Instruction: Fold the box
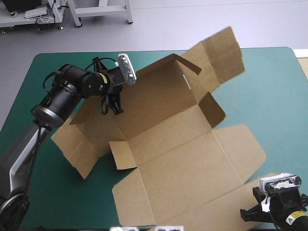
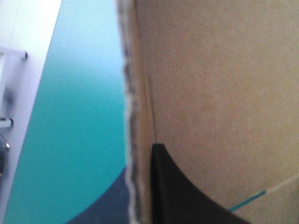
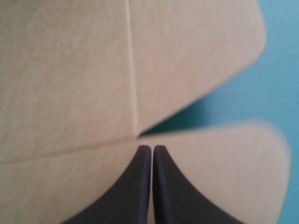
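Note:
The brown box [image 1: 168, 139] lies half raised in the middle of the teal-green table [image 1: 279, 96]. Its back wall and far lid flap stand up, while the near panels lie flat. My left gripper [image 1: 114, 107] is shut on the upper edge of the box's back wall. In the left wrist view the board's edge [image 2: 133, 116] runs between the fingers [image 2: 177, 186] of this gripper [image 2: 135, 186]. My right gripper [image 1: 269, 204] is at the table's front right corner. There its fingers [image 3: 140, 186] meet in a shut arch [image 3: 152, 149] over the rounded near flaps of the box [image 3: 70, 84].
Bare teal-green cover [image 1: 57, 192] shows at the front left and along the right side [image 3: 261, 107]. The left arm reaches in over the left edge of the table [image 2: 79, 116]. A side flap of the box [image 1: 77, 144] juts out toward the left.

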Motion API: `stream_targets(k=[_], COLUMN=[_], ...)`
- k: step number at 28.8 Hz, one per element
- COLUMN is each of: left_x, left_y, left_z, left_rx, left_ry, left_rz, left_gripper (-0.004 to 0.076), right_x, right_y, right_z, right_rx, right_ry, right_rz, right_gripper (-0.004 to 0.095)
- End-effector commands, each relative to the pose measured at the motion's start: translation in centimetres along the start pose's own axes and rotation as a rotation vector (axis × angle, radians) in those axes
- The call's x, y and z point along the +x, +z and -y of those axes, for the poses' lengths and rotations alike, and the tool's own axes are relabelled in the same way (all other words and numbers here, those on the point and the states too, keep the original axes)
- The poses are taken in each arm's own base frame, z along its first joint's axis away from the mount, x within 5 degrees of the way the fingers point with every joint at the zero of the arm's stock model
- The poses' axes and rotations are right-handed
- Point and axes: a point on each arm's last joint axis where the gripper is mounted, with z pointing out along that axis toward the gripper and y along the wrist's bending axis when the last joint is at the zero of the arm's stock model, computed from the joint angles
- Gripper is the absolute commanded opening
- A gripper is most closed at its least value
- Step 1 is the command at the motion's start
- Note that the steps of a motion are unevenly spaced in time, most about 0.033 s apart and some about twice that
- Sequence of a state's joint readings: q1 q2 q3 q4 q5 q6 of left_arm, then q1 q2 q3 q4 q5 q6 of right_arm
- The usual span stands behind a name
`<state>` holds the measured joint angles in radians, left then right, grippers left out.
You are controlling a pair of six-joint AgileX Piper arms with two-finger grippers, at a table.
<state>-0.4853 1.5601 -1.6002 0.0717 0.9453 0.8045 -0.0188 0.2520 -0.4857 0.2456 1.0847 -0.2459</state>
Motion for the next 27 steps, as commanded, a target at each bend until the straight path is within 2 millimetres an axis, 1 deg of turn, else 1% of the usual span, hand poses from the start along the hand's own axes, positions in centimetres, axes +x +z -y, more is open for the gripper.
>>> stream_targets(k=[1,5,9,13,17,20,23,25,26,27], left_x=[-2.8,-4.7,-6.1,-7.6,-8.9,-9.5,-9.8,-9.8,-9.7,-9.7], left_y=[-2.9,-2.2,-0.9,0.2,0.6,0.7,1.3,1.6,1.8,1.9], left_z=[-0.1,2.0,4.0,5.5,7.2,8.4,9.9,11.1,12.2,12.7], left_rx=[-0.120,-0.065,-0.059,-0.114,-0.128,-0.158,-0.226,-0.287,-0.344,-0.361], left_ry=[0.079,0.153,0.248,0.308,0.293,0.271,0.290,0.321,0.340,0.335], left_rz=[0.165,0.188,0.157,0.122,0.119,0.135,0.132,0.114,0.098,0.097], left_gripper=[-0.0009,-0.0009,-0.0009,-0.0009,-0.0009,-0.0009,-0.0009,-0.0009,-0.0009,-0.0009], right_x=[-1.1,-1.2,-1.5,-2.9,-4.5,-6.5,-9.5,-11.8,-14.3,-15.4], right_y=[-0.5,-0.5,-0.7,-1.6,-2.4,-3.3,-4.7,-5.5,-5.6,-5.2], right_z=[0.0,0.1,0.2,0.3,0.5,0.8,1.2,1.5,2.1,2.5], right_rx=[0.006,0.010,0.032,0.047,0.054,0.086,0.123,0.148,0.178,0.188], right_ry=[-0.003,-0.001,0.038,0.071,0.132,0.117,0.092,0.093,0.111,0.119], right_rz=[0.077,0.078,0.110,0.229,0.290,0.346,0.434,0.464,0.454,0.436], right_gripper=[0.0000,0.0000,0.0000,0.0000,0.0000,0.0000,0.0000,0.0000,0.0000,0.0000])
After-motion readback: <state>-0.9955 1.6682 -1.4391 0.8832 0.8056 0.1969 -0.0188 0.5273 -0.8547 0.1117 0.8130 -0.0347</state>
